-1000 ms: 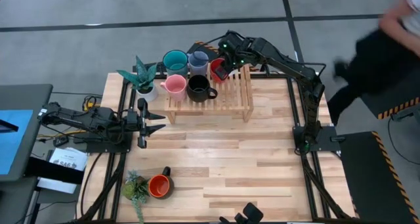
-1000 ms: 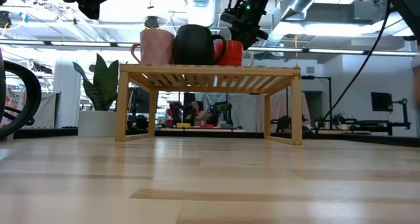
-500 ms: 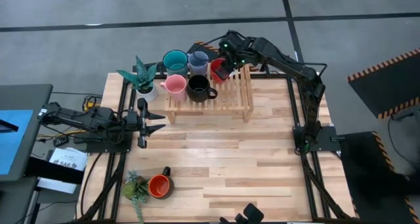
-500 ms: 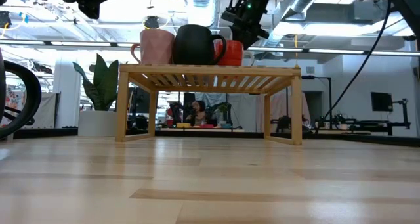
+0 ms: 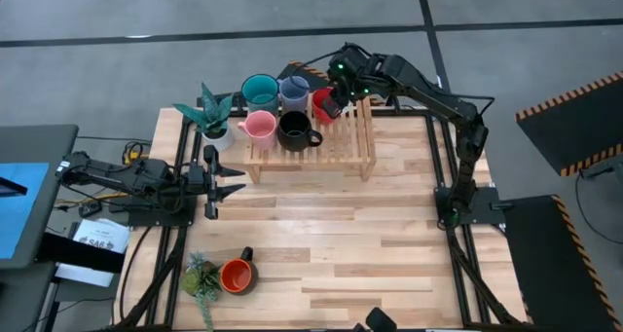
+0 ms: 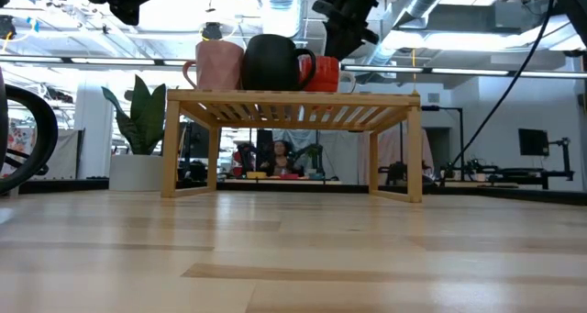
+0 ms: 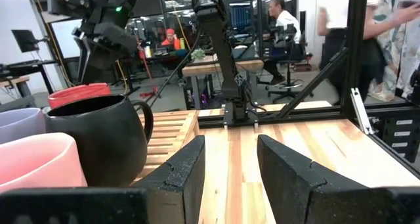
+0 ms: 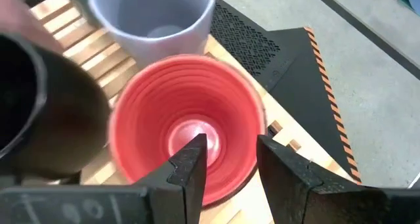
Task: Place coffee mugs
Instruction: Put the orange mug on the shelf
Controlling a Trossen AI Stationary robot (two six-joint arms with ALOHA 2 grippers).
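Five mugs stand on the wooden rack (image 5: 348, 142): teal (image 5: 259, 91), grey-blue (image 5: 293, 90), red (image 5: 322, 104), pink (image 5: 258, 127) and black (image 5: 295, 129). The orange mug (image 5: 237, 276) stands upright on the table near its near-left corner. My right gripper (image 5: 332, 100) hovers open just above the red mug (image 8: 187, 135), one finger over its hollow, the other outside its rim (image 8: 257, 135), touching nothing. In the low view it hangs (image 6: 344, 39) clear above the red mug (image 6: 323, 72). My left gripper (image 5: 216, 181) waits open, high over the table's left side.
A potted plant (image 5: 212, 116) stands left of the rack, another small one (image 5: 201, 278) beside the orange mug. The rack's right half has free slats. Bare tabletop (image 5: 370, 235) stretches across the middle and right. People show in the room behind in the left wrist view.
My right gripper has risen a little, straight up from the red mug, which stays on the rack. A person at the far right has moved out of the high view.
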